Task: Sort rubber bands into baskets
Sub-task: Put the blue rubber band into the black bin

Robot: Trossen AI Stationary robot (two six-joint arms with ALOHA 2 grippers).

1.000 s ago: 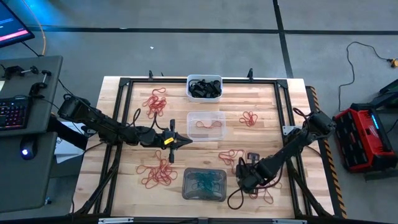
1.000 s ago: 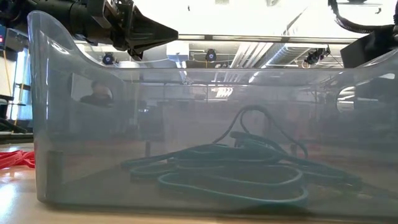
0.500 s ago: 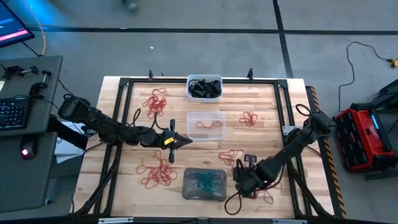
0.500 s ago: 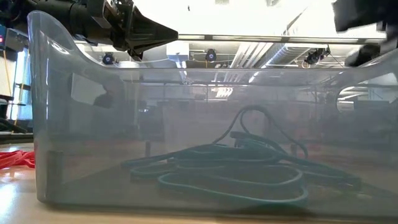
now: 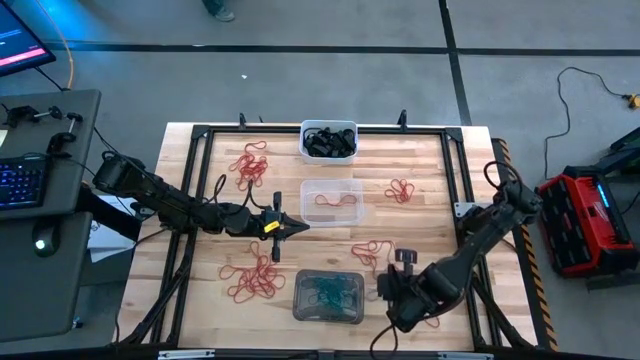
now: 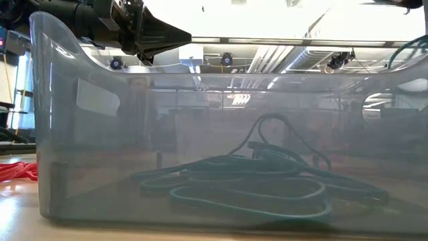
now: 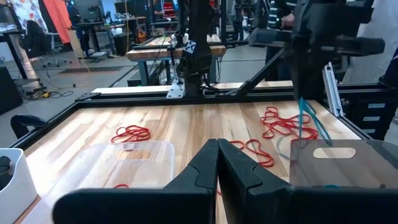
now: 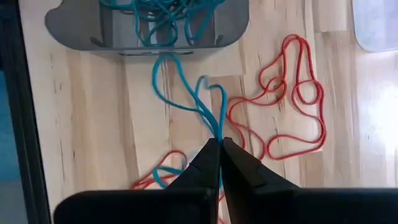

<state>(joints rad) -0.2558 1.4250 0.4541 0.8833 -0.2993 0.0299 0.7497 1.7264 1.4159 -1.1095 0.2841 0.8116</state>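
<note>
Teal band point(image 8: 186, 93) pinched between right gripper point(image 8: 219, 144) fingertips — beside grey basket point(image 8: 74, 28).

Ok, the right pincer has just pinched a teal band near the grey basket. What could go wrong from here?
1. The right pincer is shut on a teal band that hangs down toward the red bands; its loop may snag one and drag it along.
2. The grip is only at the tips, so the band may slip out before reaching the grey basket.
3. The dangling loop could catch that basket's rim and spill over the side.
</note>
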